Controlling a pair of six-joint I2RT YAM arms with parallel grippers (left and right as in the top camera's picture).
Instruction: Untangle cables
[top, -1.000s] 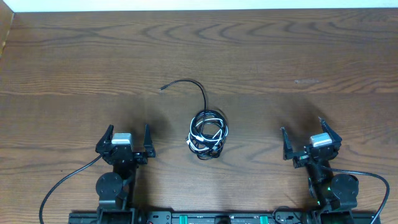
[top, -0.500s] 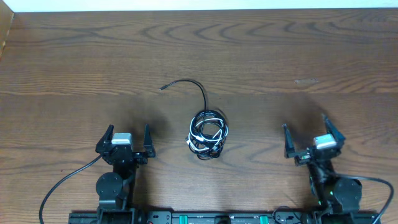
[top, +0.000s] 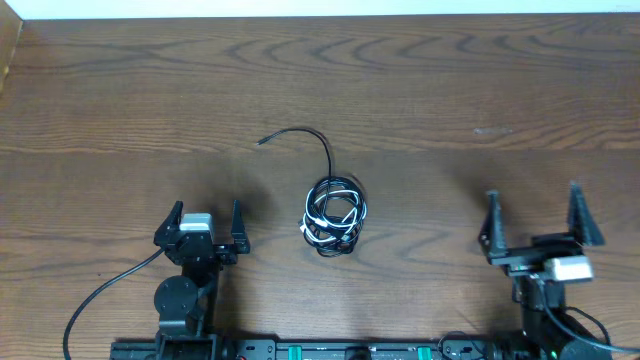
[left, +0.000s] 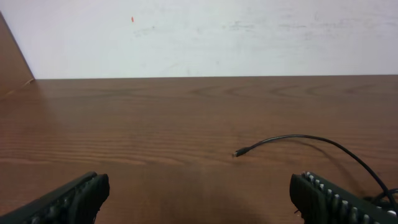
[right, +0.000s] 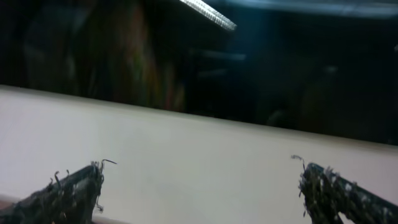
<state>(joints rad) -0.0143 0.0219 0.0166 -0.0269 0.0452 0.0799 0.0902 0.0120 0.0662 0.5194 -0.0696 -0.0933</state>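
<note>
The cables (top: 335, 212) lie as a tight tangled bundle of black and white cords at the table's middle. One black strand (top: 305, 137) arcs up and left to a small plug end; it also shows in the left wrist view (left: 292, 142). My left gripper (top: 205, 220) is open and empty, left of the bundle. My right gripper (top: 537, 217) is open and empty, raised at the right; its wrist camera sees the wall and the dark space above it, with both fingers (right: 202, 186) spread wide.
The wooden table (top: 480, 90) stretches back to a white wall (left: 205, 37). A thick black arm wire (top: 95, 300) loops at the front left by the left arm's base.
My right gripper has lifted and tilted up, shifting right and toward the front edge, its fingers now pointing up. The left arm and the cables have not moved.
</note>
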